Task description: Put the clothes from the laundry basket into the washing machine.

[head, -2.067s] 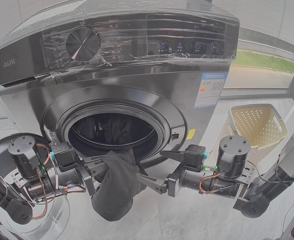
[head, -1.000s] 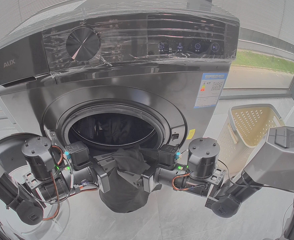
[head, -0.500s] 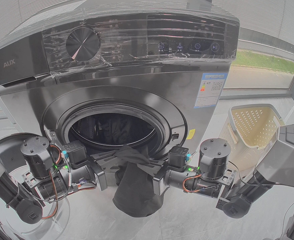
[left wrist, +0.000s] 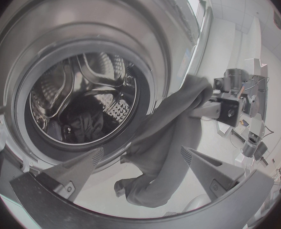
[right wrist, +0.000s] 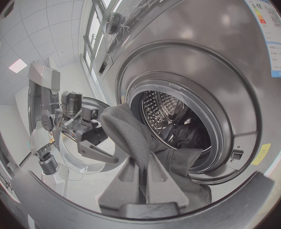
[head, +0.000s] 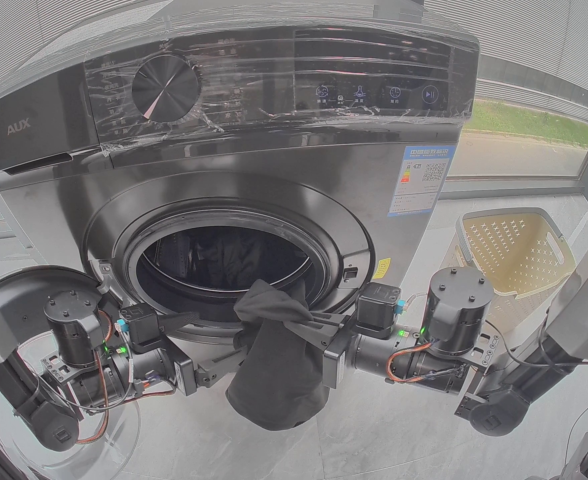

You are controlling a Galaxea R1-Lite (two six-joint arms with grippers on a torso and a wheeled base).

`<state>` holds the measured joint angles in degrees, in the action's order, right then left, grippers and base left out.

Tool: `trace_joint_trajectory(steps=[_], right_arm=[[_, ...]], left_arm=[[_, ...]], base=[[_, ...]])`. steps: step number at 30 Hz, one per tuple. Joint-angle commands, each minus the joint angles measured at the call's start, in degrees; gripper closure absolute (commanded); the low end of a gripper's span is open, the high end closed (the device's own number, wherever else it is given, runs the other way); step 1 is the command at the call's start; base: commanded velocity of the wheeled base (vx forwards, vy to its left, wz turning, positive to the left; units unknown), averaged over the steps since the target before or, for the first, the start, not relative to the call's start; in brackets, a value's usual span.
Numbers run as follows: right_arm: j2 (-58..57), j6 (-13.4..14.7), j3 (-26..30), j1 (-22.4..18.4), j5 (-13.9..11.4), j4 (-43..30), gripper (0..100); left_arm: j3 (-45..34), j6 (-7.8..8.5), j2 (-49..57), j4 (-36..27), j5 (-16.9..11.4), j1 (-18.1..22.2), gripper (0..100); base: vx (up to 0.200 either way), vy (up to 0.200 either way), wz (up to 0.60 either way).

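A dark grey garment [head: 274, 368] hangs in front of the washing machine's open porthole [head: 224, 261], just below its lower rim. My right gripper [head: 291, 325] is shut on the garment's upper fold; in the right wrist view the fingers [right wrist: 159, 182] pinch the cloth [right wrist: 124, 131]. My left gripper [head: 221, 336] is open just left of the garment, apart from it, and its fingers [left wrist: 83, 166] are spread with the cloth [left wrist: 166, 137] hanging beyond them. More dark clothes [head: 231, 258] lie inside the drum. The beige laundry basket [head: 507, 241] stands at the right and looks empty.
The machine's round door [head: 14, 301] stands swung open at the left, behind my left arm. Pale tiled floor [head: 374, 435] lies below the garment. The basket sits against the machine's right side near a window wall.
The left gripper has let go of the garment, opened, and drawn back down and to the left. The right gripper, open two seconds ago, now holds the garment alone and has shifted slightly right.
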<state>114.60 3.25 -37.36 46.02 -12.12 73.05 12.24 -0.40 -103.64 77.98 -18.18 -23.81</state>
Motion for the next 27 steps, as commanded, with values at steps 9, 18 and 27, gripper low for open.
trace_joint_trajectory(steps=[9,18,27], right_arm=[[-1.84,0.35,0.63,1.27,-0.10,1.22,100],[-1.49,0.35,0.01,1.44,-0.10,1.31,100],[-0.79,0.44,-2.19,1.35,-0.01,1.31,100]], left_arm=[[0.86,-0.39,-10.61,6.83,0.60,2.36,0],[-0.73,0.31,-14.83,10.87,0.51,0.25,0],[-2.75,0.40,-14.04,10.96,-0.19,-2.56,0]], base=[[0.000,0.000,0.00],[0.000,0.000,0.00],[0.000,0.000,0.00]])
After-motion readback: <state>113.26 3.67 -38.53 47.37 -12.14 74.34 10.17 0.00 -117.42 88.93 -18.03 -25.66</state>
